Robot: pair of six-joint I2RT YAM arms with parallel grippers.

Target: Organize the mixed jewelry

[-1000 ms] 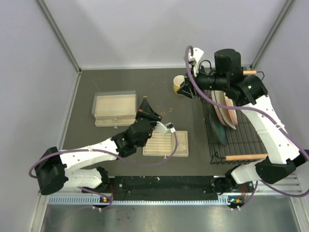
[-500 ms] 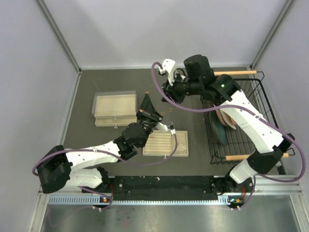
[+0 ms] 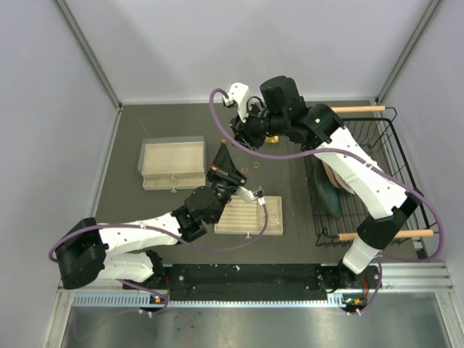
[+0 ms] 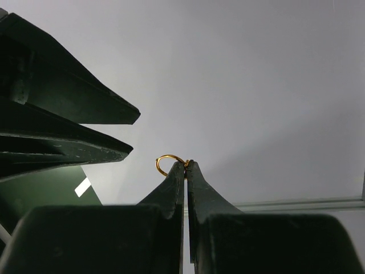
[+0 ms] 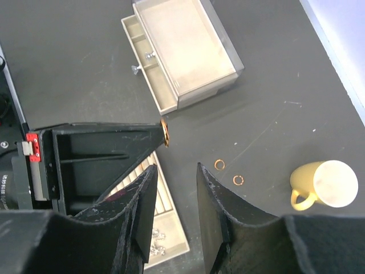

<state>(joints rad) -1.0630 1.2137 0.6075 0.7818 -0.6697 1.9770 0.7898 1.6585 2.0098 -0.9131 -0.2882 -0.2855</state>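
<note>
My left gripper [image 4: 186,164] is shut on a thin gold ring [image 4: 165,161], pinched at the very tips and held up in the air. In the right wrist view that ring [image 5: 164,132] shows at the tip of the left fingers [image 5: 108,148]. My right gripper [image 5: 177,168] hovers just above and beside it, open and with nothing between its fingers. Two copper rings [image 5: 219,165] [image 5: 238,180] lie loose on the dark table. A silvery glittery cluster [image 5: 154,234] sits in an end compartment of the cream slotted tray [image 3: 250,215]. From above, the left gripper [image 3: 220,152] points up over the tray's far edge.
A yellow mug [image 5: 325,184] stands right of the loose rings. A clear-lidded cream box [image 3: 172,163] with its small drawer pulled out sits at the left. A black wire dish rack [image 3: 362,210] holding plates fills the right side.
The right arm has swung left from over the rack and mug to just above the left gripper, its jaws narrowing slightly. The left gripper has kept its hold on the ring, barely moving.
</note>
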